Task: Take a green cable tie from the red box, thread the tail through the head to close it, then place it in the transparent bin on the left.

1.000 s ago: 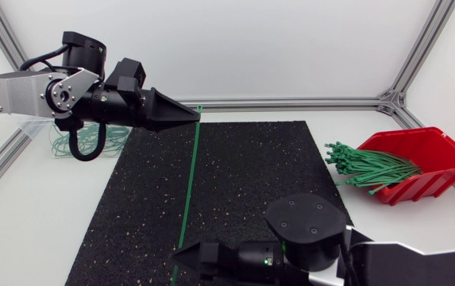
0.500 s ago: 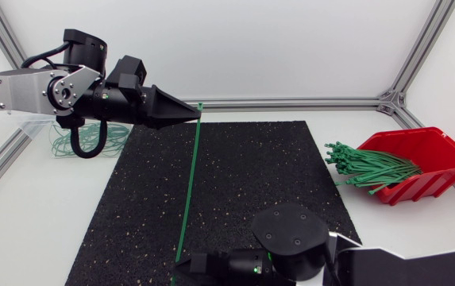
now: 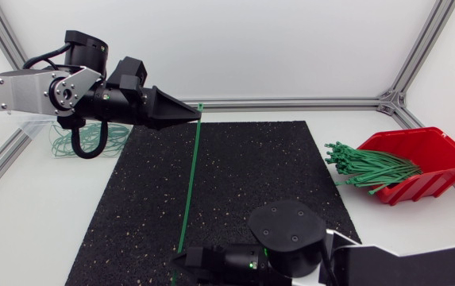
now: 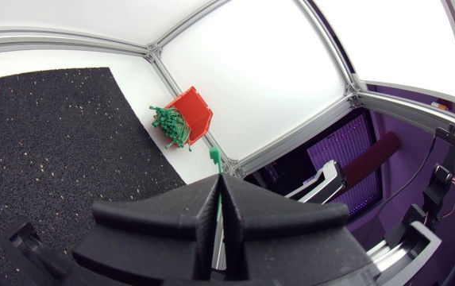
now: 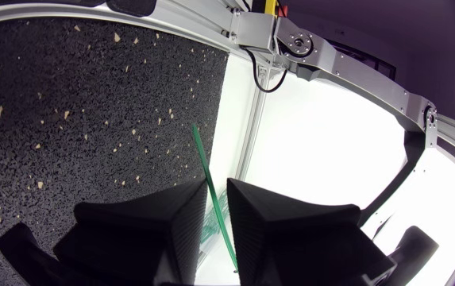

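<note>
Since a second ago my right arm has slid leftwards along the bottom edge of the head view, so the right gripper (image 3: 178, 256) now sits at the lower end of the green cable tie (image 3: 189, 187); my left arm has stayed put. At upper left of centre my left gripper (image 3: 194, 115) is clamped tight on the tie's head end, with the head poking just past its tips. From there the tie runs straight down the frame over the black mat (image 3: 251, 175). In the right wrist view the right gripper stands slightly apart, with the tie passing through the gap. At the right edge the red box (image 3: 426, 163) holds the spare ties (image 3: 370, 168); the transparent bin (image 3: 32, 127) sits upper left behind my left arm
</note>
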You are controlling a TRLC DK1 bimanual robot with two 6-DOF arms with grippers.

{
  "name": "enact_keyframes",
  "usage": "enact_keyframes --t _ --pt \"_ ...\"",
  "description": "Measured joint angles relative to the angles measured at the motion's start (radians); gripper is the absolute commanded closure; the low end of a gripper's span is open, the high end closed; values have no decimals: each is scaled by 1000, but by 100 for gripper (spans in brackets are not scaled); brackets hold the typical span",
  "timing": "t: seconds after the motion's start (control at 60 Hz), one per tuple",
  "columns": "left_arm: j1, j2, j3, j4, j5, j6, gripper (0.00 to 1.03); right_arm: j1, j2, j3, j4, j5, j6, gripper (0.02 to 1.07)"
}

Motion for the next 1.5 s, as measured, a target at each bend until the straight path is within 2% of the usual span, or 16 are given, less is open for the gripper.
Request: enact_keyframes --t 0.417,0.483,0.6,0.85,0.933,1.017,1.5 --pt "0 0 0 0 0 0 99 -6 -3 -16 0 17 0 83" --pt "0 0 0 0 0 0 99 -6 -4 -22 0 19 0 92" --pt "-1 0 0 0 0 0 99 -6 -4 -23 0 23 0 96" --pt "-5 0 0 0 0 0 99 -6 -4 -23 2 26 0 96" --pt "-8 0 0 -2 0 0 99 -9 -4 -23 5 26 0 85" --pt "-11 0 0 -8 0 0 99 -12 -4 -23 5 26 0 81" --pt "-20 0 0 -11 0 0 99 -19 -15 -26 8 27 0 83"
